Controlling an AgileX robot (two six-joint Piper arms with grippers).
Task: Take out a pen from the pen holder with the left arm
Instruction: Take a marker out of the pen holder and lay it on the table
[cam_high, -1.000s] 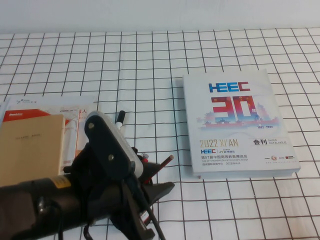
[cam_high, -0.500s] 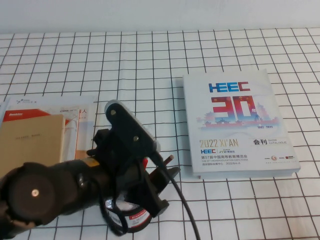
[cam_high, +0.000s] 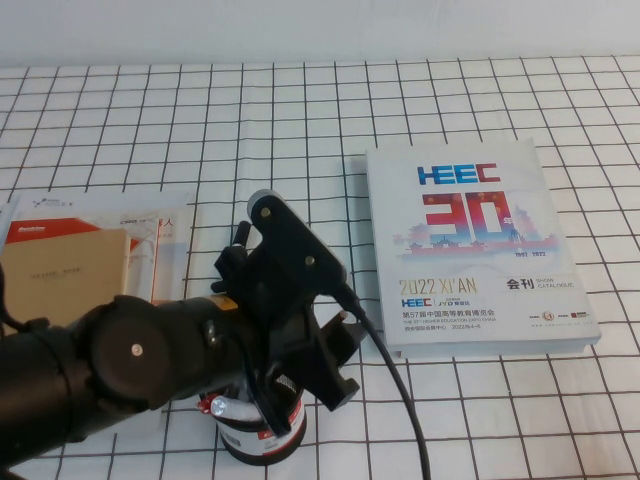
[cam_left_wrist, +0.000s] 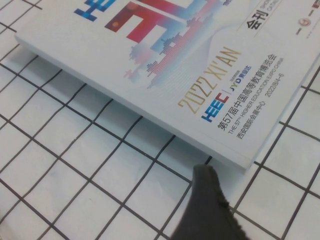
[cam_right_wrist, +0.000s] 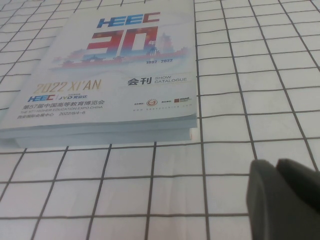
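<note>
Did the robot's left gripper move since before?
Yes. The left gripper slid rightward, nearer the white catalogue; the right gripper sits by its corner.

raised high view looks down on the white gridded bench (cam_high: 300, 120); both low, close wrist views share its glossy white heec catalogue (cam_high: 470, 240).

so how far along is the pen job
Nothing is done yet: the left pincer is open and empty, hanging by the pen holder and pointed at the HEEC catalogue's near corner. In hand: getting the pincer onto the holder, which the arm mostly hides. Left: the whole grab and lift-out. The right pincer is shut, parked low near the catalogue's front edge.
</note>
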